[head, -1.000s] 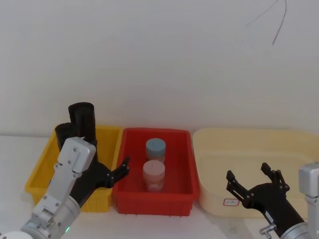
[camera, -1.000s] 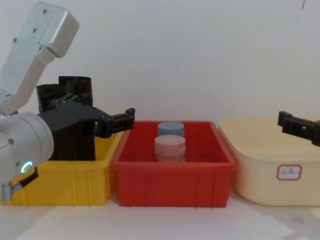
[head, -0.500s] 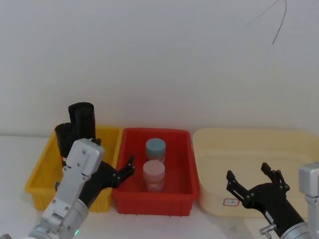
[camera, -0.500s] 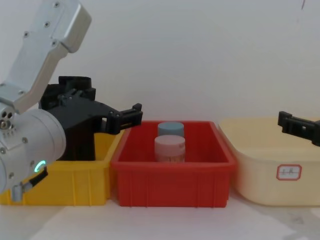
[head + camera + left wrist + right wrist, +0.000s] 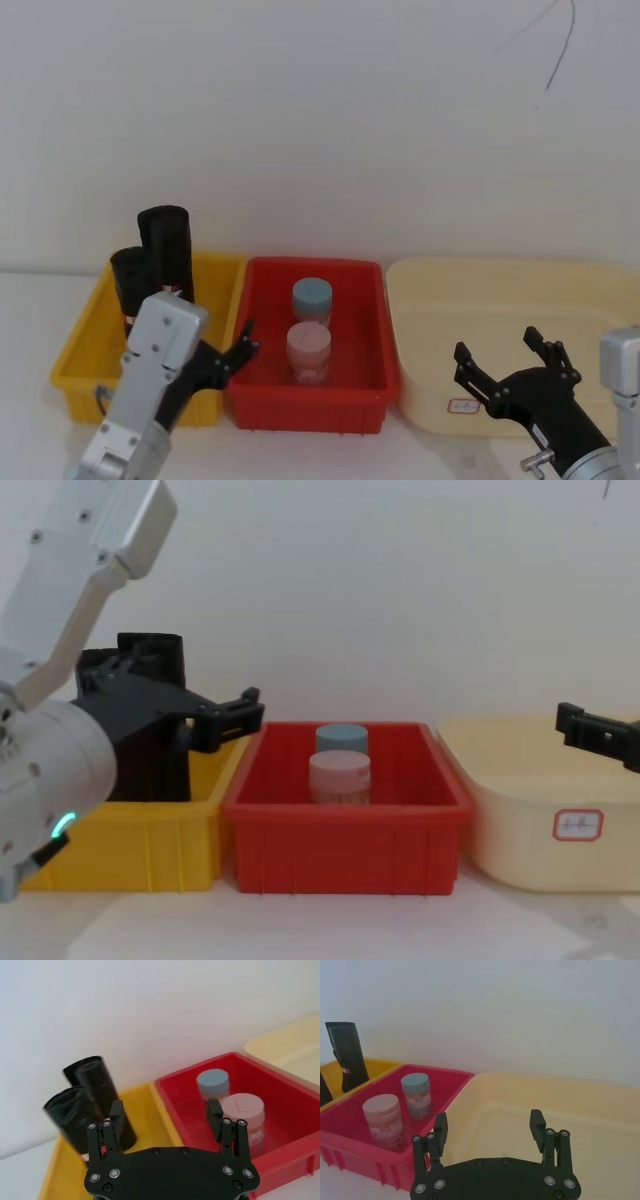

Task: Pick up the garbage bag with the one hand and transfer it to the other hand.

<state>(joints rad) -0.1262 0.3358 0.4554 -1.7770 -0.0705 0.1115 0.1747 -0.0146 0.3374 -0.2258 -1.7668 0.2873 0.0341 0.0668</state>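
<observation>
- Garbage bag (image 5: 166, 250): tall black roll, upright at the back of the yellow bin (image 5: 78, 352), top well above the rim. Not gripped.
- Second roll (image 5: 127, 281): same black plastic, just beside the first on its left, top sitting lower in the head view.
- Left gripper (image 5: 165, 1119): fingers spread wide, nothing between them. It sits in front of both rolls, over the yellow bin's right front part. In the chest view its fingertip (image 5: 248, 707) reaches over the wall shared with the red bin (image 5: 345, 845).
- Left wrist view: both rolls stand beyond the fingers, towards one finger's side. Cannot tell whether that finger touches a roll.
- Right gripper (image 5: 497, 348): fingers wide apart, empty, at the front of the cream tub (image 5: 500, 290), well apart from the rolls.
- Red bin, between the yellow bin and the tub: blue-lidded jar (image 5: 312, 297) behind, pink-lidded jar (image 5: 308, 350) in front, both upright.
</observation>
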